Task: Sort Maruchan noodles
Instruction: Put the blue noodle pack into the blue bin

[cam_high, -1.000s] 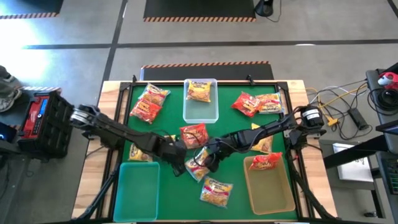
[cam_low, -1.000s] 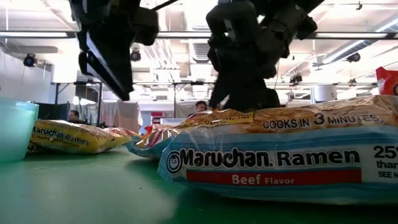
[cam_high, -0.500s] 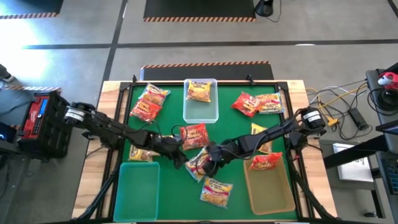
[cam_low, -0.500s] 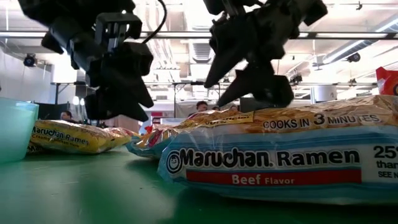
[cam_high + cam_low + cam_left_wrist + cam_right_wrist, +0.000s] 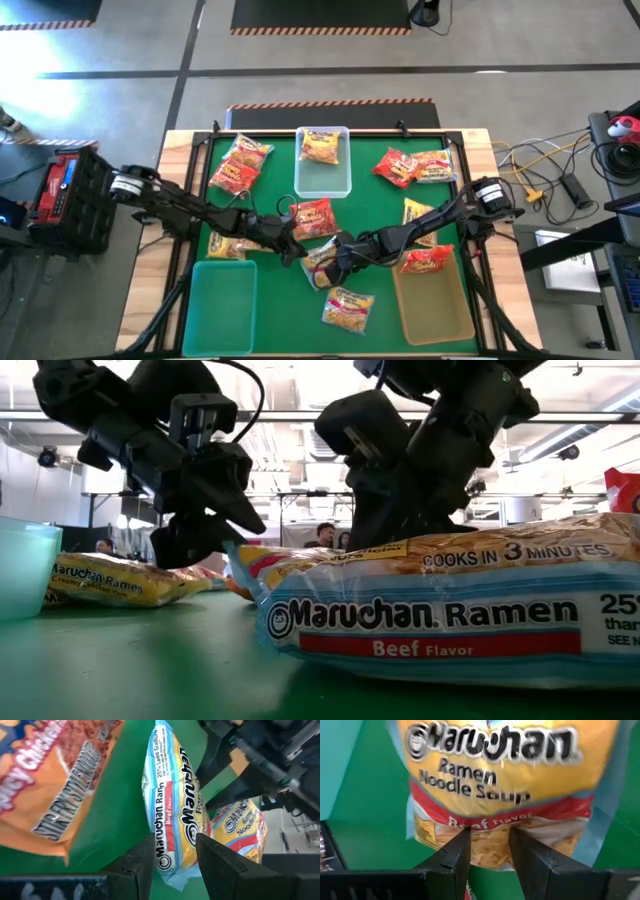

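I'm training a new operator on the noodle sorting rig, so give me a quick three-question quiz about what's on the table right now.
1. True or false: the teal bin has a packet inside it.
2. Which bin holds the yellow-orange packet at the table's far edge? A clear bin, B teal bin, C tan bin.
3. Fill in: the left gripper and right gripper meet mid-table at one yellow packet of ____ flavor.
Key: 1 false; 2 A; 3 beef.
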Robot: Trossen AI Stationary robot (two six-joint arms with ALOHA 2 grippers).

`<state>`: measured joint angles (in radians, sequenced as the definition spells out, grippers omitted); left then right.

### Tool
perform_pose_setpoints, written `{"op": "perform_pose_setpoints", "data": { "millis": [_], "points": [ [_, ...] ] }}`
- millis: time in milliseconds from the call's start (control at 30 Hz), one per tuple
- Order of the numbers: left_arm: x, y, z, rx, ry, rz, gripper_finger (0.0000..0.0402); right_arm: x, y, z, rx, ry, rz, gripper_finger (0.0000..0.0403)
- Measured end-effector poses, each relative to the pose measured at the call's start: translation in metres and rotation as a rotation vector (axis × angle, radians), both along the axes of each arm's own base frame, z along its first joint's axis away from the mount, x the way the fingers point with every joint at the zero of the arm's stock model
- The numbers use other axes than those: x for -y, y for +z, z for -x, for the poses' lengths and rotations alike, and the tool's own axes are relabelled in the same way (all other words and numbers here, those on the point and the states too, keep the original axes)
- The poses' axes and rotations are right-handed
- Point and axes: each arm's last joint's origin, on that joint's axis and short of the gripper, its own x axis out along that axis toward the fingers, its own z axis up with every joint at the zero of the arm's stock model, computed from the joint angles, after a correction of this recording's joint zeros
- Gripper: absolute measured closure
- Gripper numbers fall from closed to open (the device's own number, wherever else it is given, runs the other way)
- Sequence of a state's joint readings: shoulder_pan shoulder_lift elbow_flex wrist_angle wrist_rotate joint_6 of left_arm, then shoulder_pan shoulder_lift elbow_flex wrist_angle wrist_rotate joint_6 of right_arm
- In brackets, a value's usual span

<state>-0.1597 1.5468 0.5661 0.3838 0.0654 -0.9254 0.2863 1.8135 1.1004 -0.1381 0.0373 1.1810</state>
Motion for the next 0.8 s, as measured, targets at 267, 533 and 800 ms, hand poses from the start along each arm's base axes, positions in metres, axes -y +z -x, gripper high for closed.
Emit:
{"op": "perform_pose_setpoints", "data": {
  "millis": [267,533,800],
  "points": [
    [-0.002,-0.001,-0.009,-0.019,0.037,0.050,0.0246,-0.003,-0.011,0.000,-0.018,0.091,0.064,0.0276],
    [-0.005,-0.001,-0.025,-0.023,-0.033,0.087,0.0191,-0.002,-0.014,0.002,-0.035,0.192,0.159,0.0285],
    [-0.005,-0.006,-0.048,-0.032,-0.034,0.068,0.0167,-0.001,-0.015,0.003,-0.035,0.229,0.220,0.0301]
  ]
}}
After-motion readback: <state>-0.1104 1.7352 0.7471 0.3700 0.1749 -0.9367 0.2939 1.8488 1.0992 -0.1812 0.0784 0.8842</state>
